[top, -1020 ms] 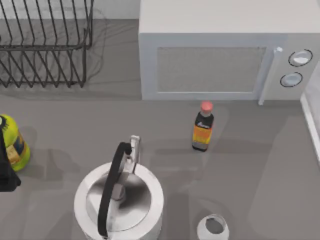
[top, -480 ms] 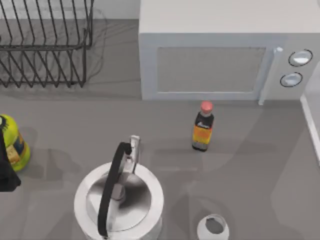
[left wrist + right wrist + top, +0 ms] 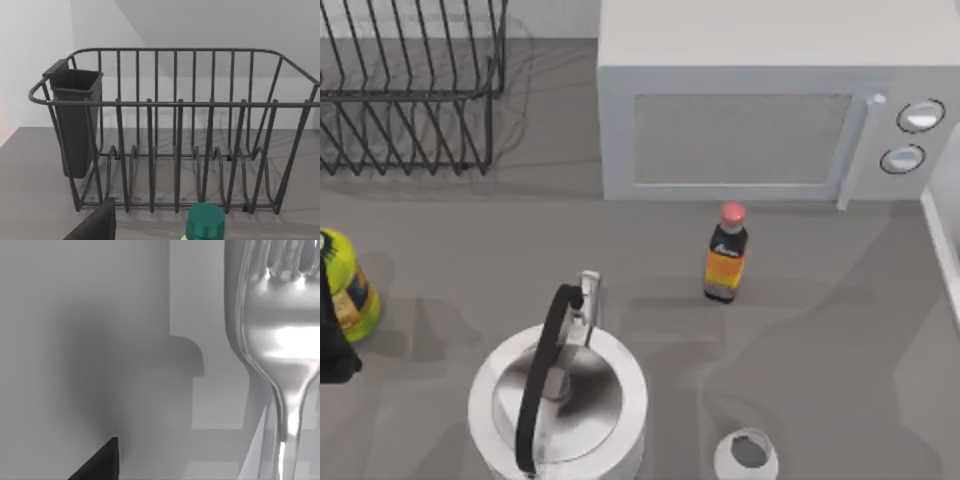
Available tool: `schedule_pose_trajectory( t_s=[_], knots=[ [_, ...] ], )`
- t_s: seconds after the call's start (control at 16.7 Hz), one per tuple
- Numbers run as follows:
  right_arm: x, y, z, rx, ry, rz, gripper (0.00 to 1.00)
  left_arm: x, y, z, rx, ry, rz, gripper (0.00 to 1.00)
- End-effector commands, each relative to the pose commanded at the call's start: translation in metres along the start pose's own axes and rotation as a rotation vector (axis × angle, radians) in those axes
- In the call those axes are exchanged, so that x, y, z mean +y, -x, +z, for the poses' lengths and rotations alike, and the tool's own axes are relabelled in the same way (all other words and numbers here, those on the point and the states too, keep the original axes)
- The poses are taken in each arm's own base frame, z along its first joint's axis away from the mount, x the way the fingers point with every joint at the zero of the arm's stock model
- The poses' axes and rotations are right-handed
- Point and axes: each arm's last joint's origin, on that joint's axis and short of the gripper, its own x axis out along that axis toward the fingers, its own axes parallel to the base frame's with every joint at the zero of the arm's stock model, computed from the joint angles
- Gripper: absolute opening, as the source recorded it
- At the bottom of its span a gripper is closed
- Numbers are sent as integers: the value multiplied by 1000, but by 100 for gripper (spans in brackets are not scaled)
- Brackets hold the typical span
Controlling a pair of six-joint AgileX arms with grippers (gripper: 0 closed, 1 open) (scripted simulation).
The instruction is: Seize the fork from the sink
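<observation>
Right wrist view: fork [image 3: 280,350] close before my camera, tines at frame edge, bowl shiny, neck narrowing toward the handle, pale grey surface behind. Dark finger tip [image 3: 100,462] at corner; cannot tell how far right jaws stand or whether they touch fork.

Left arm [image 3: 332,340] parked at tabletop's left edge beside yellow bottle [image 3: 348,285]. Left wrist view faces wire rack [image 3: 175,150], green cap [image 3: 205,221] below; left jaws' gap not readable.

Top view: kettle [image 3: 558,400], sauce bottle [image 3: 725,255], microwave [image 3: 760,100] on tabletop [image 3: 820,330].
</observation>
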Motion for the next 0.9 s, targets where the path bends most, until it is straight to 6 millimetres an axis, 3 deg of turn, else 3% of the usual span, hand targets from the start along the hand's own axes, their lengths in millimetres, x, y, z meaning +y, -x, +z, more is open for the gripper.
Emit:
schedule_pose_trajectory(
  t_s=[0.06, 0.84, 0.9],
  knots=[
    [0, 0, 0, 0, 0, 0, 100, 0, 0, 0, 0, 0, 0, 100],
    [0, 0, 0, 0, 0, 0, 2, 0, 0, 0, 0, 0, 0, 100],
    [0, 0, 0, 0, 0, 0, 0, 0, 0, 0, 0, 0, 0, 100]
  ],
)
